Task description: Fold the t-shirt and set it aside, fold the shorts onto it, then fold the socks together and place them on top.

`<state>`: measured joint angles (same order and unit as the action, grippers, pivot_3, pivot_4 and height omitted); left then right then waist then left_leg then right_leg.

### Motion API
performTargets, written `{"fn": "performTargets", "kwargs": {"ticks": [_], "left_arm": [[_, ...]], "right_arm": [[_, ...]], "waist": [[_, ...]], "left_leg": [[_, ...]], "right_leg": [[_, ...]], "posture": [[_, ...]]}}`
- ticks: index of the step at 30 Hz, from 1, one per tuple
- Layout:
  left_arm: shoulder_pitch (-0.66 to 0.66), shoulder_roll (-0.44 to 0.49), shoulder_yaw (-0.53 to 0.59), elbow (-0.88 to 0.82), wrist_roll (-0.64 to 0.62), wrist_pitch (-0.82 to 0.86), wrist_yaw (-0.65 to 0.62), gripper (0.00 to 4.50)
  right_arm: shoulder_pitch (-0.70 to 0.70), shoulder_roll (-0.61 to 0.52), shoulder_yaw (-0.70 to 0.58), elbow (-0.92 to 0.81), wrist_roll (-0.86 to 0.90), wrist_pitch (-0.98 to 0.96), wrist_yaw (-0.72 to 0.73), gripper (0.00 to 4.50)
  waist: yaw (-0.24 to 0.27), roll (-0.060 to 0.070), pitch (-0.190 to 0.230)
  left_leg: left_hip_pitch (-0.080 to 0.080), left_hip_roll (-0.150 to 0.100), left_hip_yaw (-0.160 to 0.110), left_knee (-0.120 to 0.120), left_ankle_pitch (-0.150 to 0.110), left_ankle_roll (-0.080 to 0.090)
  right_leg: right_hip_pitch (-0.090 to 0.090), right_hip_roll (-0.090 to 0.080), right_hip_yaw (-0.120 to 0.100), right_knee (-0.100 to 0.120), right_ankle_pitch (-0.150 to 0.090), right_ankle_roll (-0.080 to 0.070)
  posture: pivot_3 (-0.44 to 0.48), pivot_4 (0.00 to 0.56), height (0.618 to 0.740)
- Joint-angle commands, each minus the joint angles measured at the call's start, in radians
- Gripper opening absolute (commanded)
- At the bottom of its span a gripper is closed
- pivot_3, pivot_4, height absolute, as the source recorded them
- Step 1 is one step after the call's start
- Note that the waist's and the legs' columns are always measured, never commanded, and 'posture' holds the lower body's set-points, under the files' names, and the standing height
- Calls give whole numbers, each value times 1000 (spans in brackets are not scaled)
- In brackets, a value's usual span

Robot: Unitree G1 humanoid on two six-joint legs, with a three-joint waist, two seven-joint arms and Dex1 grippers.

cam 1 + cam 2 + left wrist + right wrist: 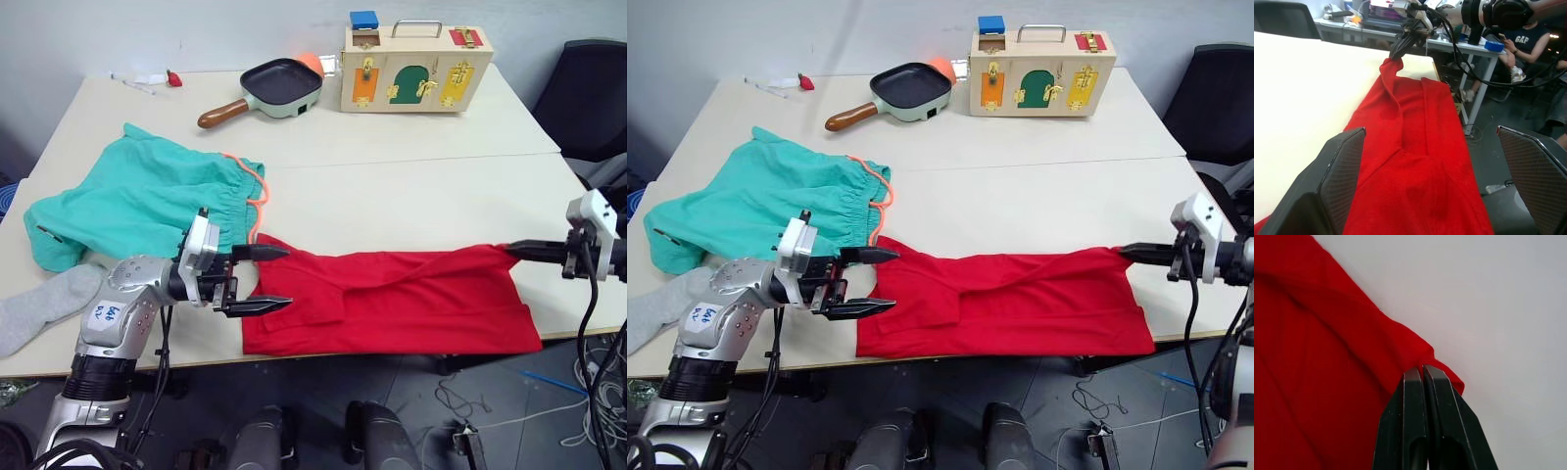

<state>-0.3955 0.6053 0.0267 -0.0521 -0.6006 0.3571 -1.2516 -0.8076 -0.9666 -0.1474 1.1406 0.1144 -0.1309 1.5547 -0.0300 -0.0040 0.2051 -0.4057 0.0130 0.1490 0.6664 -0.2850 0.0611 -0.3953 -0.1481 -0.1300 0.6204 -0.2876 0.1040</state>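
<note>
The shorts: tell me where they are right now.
The teal shorts lie spread on the table's left half, just behind the red t-shirt and the open left pincer, with a grey sock at their near-left corner.

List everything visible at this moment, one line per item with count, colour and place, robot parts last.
t-shirt: one, red, stretched along the table's near edge.
shorts: one, teal with orange drawstring, on the table's left side.
sock: one seen, grey, near left corner.
table: one, cream.
frying pan: one, dark with wooden handle, far side.
latch box: one, wooden with coloured doors, far side.
left gripper: fingers open at the shirt's left end.
right gripper: fingers shut on the shirt's right corner.
</note>
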Motion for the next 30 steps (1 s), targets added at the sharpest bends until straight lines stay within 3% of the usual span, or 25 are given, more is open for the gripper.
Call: {"fn": "performTargets", "kwargs": {"ticks": [1,6,12,15,22,26,30], "left_arm": [[-21,3,5,-1,1,-12,-12,4500],[-21,14,7,3,1,-7,-20,4500],[-22,16,9,9,5,-8,-19,4500],[-19,13,8,10,9,-13,-19,4500],[-1,8,8,10,36,-28,10,4500],[3,0,3,13,45,-28,27,4500],[-47,-39,-13,70,111,-67,97,3608]], "right_arm": [[44,6,-45,-31,49,-95,26,53],[102,28,-79,-46,93,-175,10,53],[172,15,-87,-100,140,-50,54,53],[196,2,-96,-135,162,-26,54,600],[235,-95,-118,-177,190,14,49,2989],[194,-80,-132,-291,231,95,0,4430],[240,-41,-62,-563,223,332,-140,4500]], "waist": [[0,0,0],[0,0,0],[3,0,0],[2,0,0],[2,1,0],[-5,1,0],[0,2,-1]], "left_leg": [[0,0,0,0,0,0],[0,0,0,0,0,0],[1,0,-1,1,0,0],[0,0,-1,1,0,0],[1,0,-2,1,0,0],[1,0,-1,0,0,0],[1,1,-2,0,-1,-1]], "right_leg": [[0,0,0,0,0,0],[0,0,0,0,0,0],[1,-1,0,0,0,0],[1,-1,0,0,0,0],[1,-1,0,0,0,0],[1,-1,0,0,0,0],[0,-1,0,1,0,0]], "posture": [[0,150,740],[0,150,740],[0,150,740],[0,150,740],[0,150,740],[0,150,740],[0,150,740]]}}
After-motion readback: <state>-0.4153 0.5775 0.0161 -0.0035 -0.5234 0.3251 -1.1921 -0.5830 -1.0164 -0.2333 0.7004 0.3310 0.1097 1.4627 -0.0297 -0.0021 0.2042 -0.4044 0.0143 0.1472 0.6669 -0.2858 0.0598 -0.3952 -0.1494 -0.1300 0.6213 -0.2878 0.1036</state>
